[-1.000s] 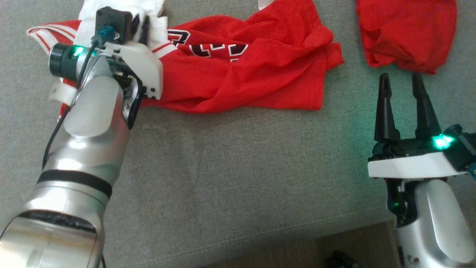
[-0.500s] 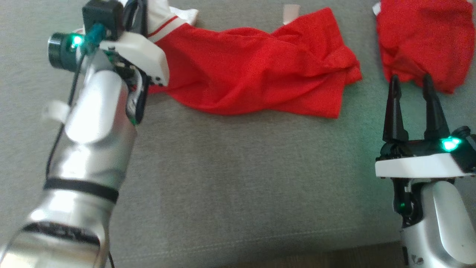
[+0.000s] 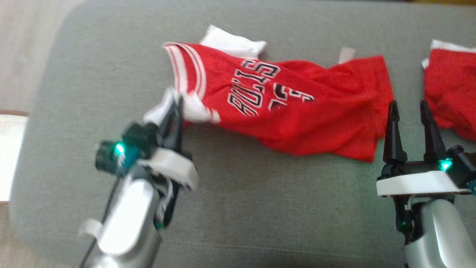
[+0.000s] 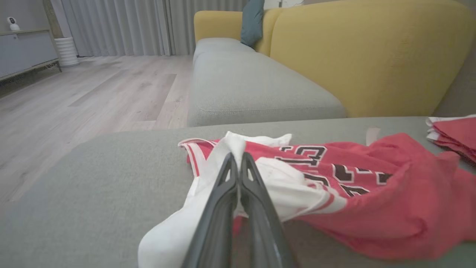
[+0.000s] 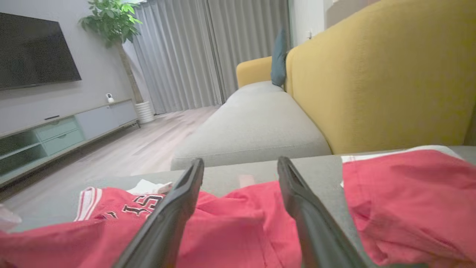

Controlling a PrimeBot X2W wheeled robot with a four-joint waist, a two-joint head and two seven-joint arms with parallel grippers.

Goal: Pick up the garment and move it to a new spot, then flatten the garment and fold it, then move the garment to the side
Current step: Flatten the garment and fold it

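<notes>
Two arms extended: left end effector [image 3: 177,104] pinching white trim of jersey [image 3: 316,123]; right end effector [image 3: 408,108] splayed.

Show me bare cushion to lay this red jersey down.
Free: the near strip of the grey fabric cushion, in front of the red mesh jersey, between left gripper and right gripper; also its left end, beyond the striped trim. Crowded: the right end, with jersey hem, right gripper and a second red garment.

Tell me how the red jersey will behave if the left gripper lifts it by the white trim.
Probably floppy: the red jersey lies in soft folds, so it should hang and trail from the left gripper. Likely light, since the fabric looks thin. It may drag on the textured grey cushion rather than slide freely.
</notes>
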